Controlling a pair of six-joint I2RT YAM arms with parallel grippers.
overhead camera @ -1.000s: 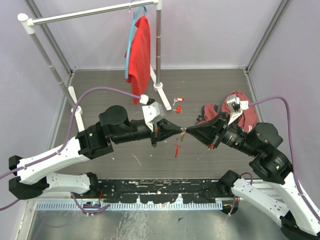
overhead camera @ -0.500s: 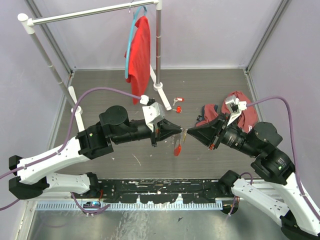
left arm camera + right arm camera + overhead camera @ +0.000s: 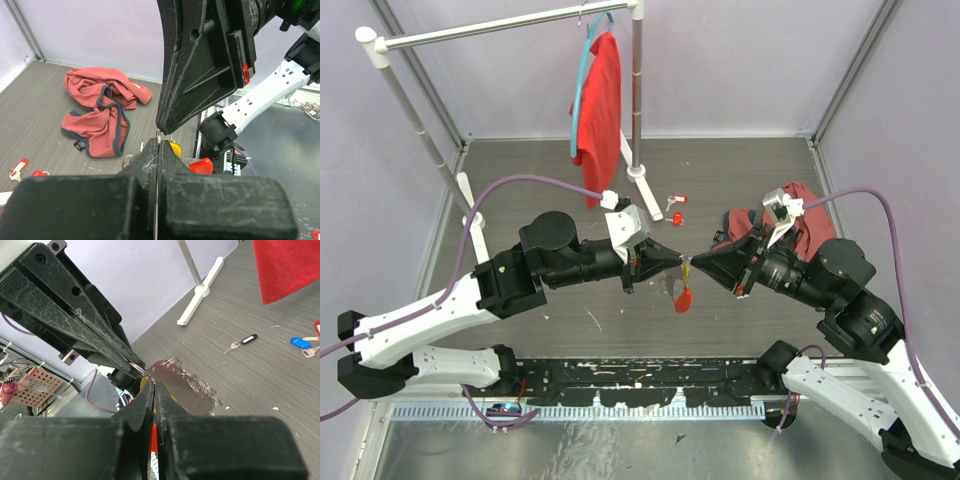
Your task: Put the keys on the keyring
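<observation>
A grey wood-grain tabletop [image 3: 520, 170] is shown. A crumpled red cloth [image 3: 100, 112] with dark trim is spread near its right edge. A rack's white foot [image 3: 645, 185] is planted near the far edge, with red-tagged keys [image 3: 680, 198] just beside it. A black-tagged key [image 3: 242, 342] and a blue-tagged key [image 3: 300, 342] are scattered nearby.

scuffed matt black jaws, red plastic keyring [image 3: 682, 298]

The left arm [image 3: 450, 300] and right arm [image 3: 865, 395] are built from white, angular lower links and bulky black cylindrical joint housings. A lilac cable [image 3: 535, 180] is routed along the left arm and a matching cable [image 3: 895, 225] along the right. A white camera bracket [image 3: 625, 222] is fitted at each wrist. The left gripper [image 3: 675, 262] and right gripper [image 3: 692, 266] are formed of matte black, wedge-shaped fingers [image 3: 200, 75] scuffed with pale scratches; a small red tab [image 3: 244, 72] is seen on the right one.
</observation>
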